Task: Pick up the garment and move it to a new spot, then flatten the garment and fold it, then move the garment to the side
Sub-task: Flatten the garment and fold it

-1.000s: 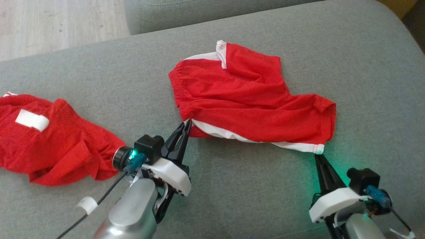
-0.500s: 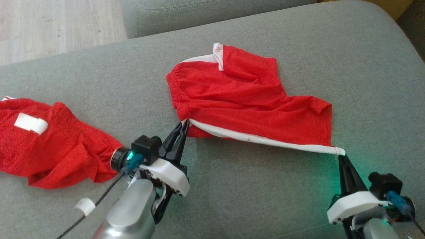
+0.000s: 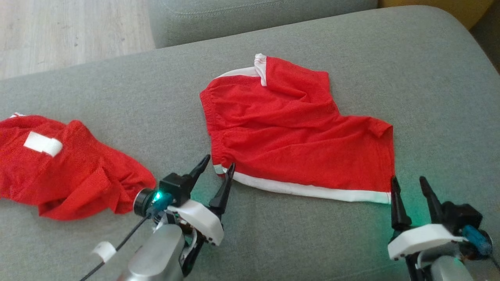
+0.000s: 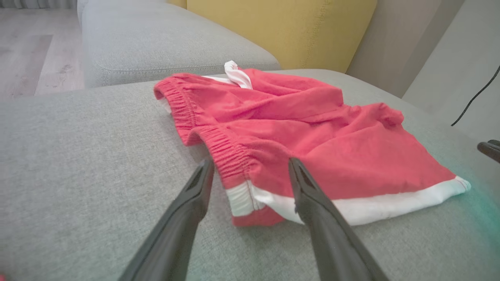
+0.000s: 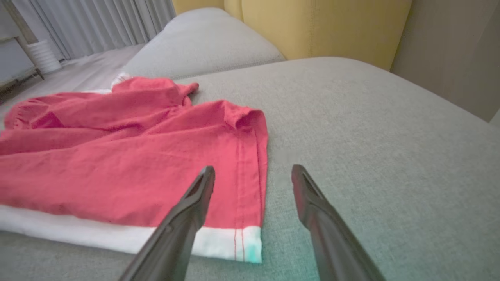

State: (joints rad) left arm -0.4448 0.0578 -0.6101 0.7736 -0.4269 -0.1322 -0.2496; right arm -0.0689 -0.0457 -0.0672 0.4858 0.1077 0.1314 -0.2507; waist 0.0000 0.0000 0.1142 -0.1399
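Observation:
The garment (image 3: 297, 140) is a pair of red shorts with a white side band, lying on the grey sofa cushion (image 3: 351, 50) with its elastic waistband to the left. My left gripper (image 3: 218, 164) stands open at the near waistband corner (image 4: 244, 195), one finger on each side, nothing held. My right gripper (image 3: 410, 182) is open at the near hem corner (image 5: 246, 238), holding nothing. The upper leg of the garment (image 4: 281, 97) lies creased and bunched.
A second red garment (image 3: 66, 168) with a white patch lies crumpled at the cushion's left, close to my left wrist. Another grey cushion (image 3: 242, 15) sits behind, with wooden floor (image 3: 58, 31) at the far left. A yellow backrest (image 4: 281, 27) rises beyond.
Both grippers have opened and let go of the garment's near corners. The white edge, stretched taut half a second ago, now lies on the cushion.

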